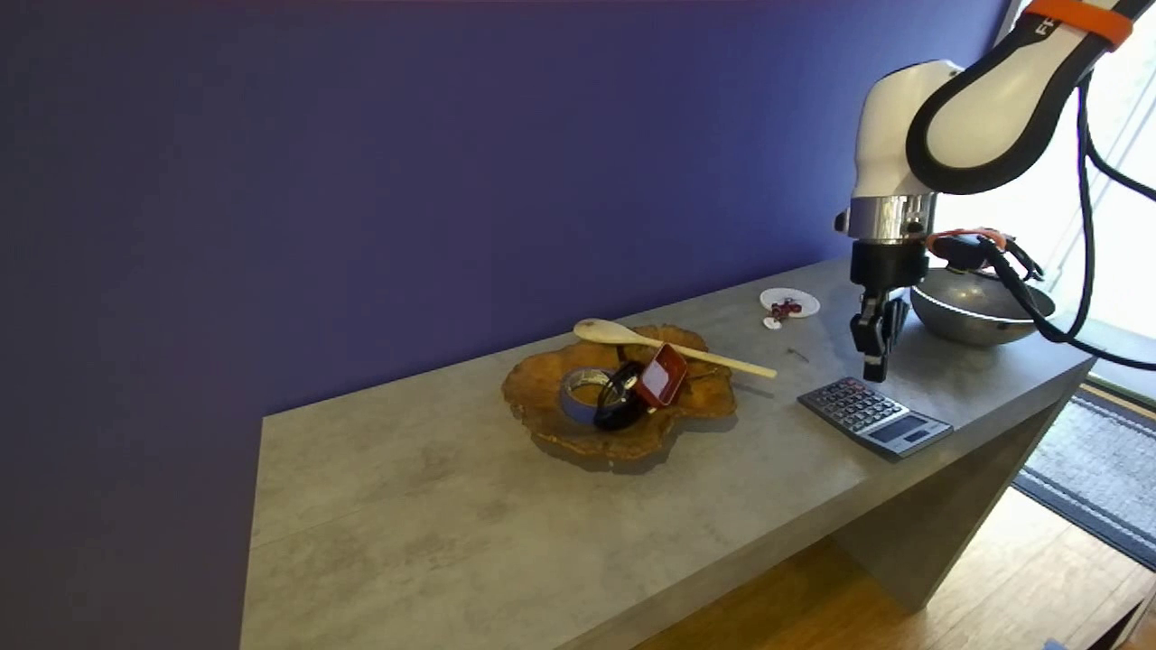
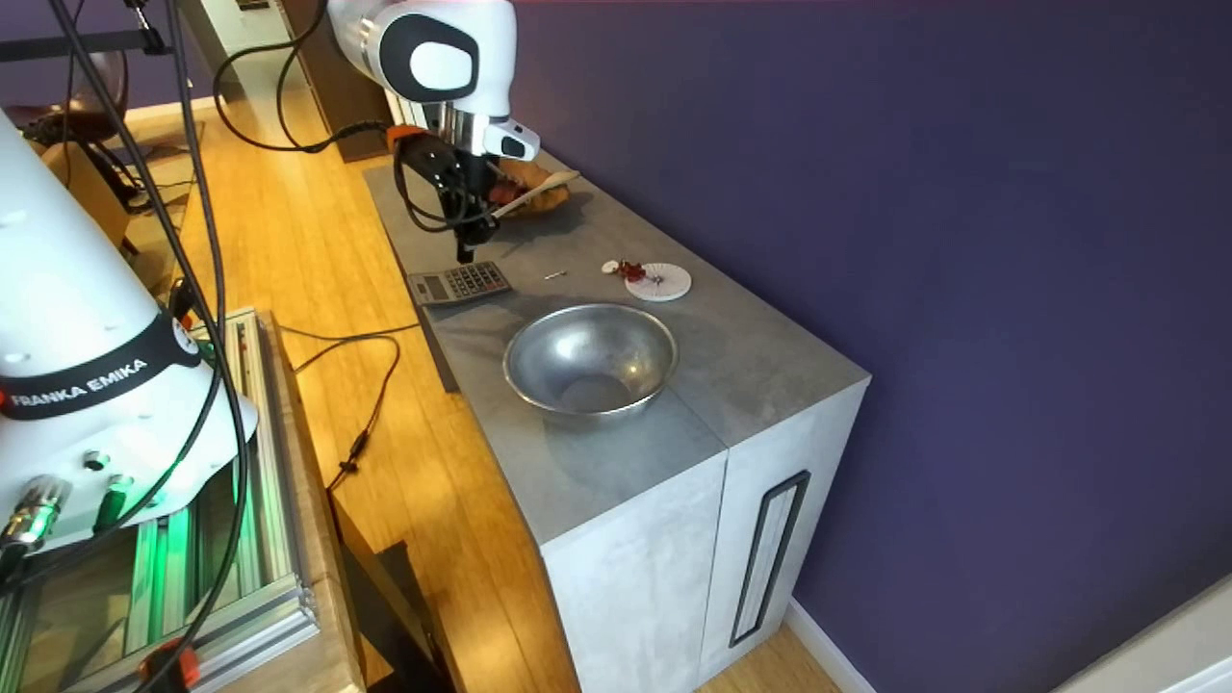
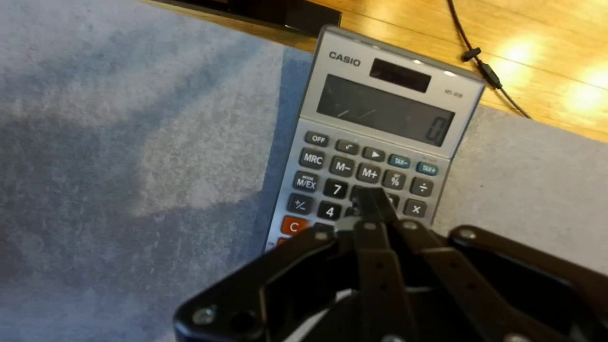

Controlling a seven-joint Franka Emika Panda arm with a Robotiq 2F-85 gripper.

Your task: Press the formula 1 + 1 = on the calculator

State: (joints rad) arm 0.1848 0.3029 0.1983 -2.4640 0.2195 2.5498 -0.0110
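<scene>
The calculator (image 1: 890,421) lies flat near the front edge of the grey counter. It also shows in an exterior view (image 2: 452,286) and fills the middle of the wrist view (image 3: 305,121). Its display (image 3: 384,110) reads 0. My gripper (image 3: 373,197) is shut with its fingertips together and nothing visible between them. In the wrist view the fingertips cover keys to the right of 7 and 4. The lower rows of keys are hidden behind the gripper there. In both exterior views the gripper (image 1: 874,370) (image 2: 466,254) points down just above the keys, apparently not touching them.
A metal bowl (image 1: 971,316) (image 2: 539,358) stands beside the calculator. A small white dish (image 1: 804,300) (image 2: 664,283) with dark red bits lies toward the wall. A wooden tray (image 1: 542,384) holds tape, a red box and a wooden spoon (image 1: 607,332). The blue wall bounds the counter's back.
</scene>
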